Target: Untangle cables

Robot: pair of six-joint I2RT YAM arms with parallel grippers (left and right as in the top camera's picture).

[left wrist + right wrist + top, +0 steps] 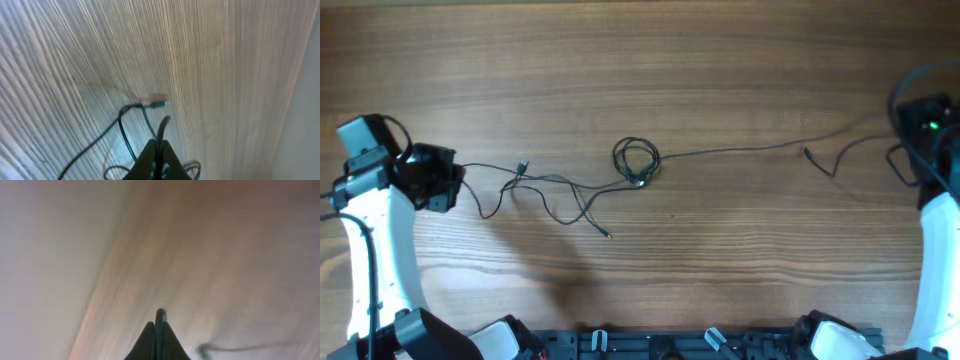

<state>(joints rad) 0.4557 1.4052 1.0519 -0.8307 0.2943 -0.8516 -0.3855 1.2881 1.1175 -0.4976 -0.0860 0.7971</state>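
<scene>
Here, the cables (556,181) lie strung across a wooden table (720,60), gathered at one point into a small coil (636,160) near the table's middle. Left of the coil, several thin black strands cross and loop over one another. One carries a small plug (523,165), and another ends in a loose tip (608,234) below and to the left of the coil. Right of the coil, a single cord (750,149) runs nearly straight toward the far right edge, while a second free end (807,152) lies well to the right, its cord kinking on toward the right arm.

The left gripper (445,180) sits far left of the coil, where the strands converge. Its wrist camera shows the gripper (159,146) with fingers pressed together on a cable that rises from between them, and the plug (157,104) lies blurred on the wood beyond. The right gripper (923,125) sits far right of the coil. Seen from its own wrist, it (159,327) is likewise clamped closed, with a short dark stub of cable standing up between the fingertips.
</scene>
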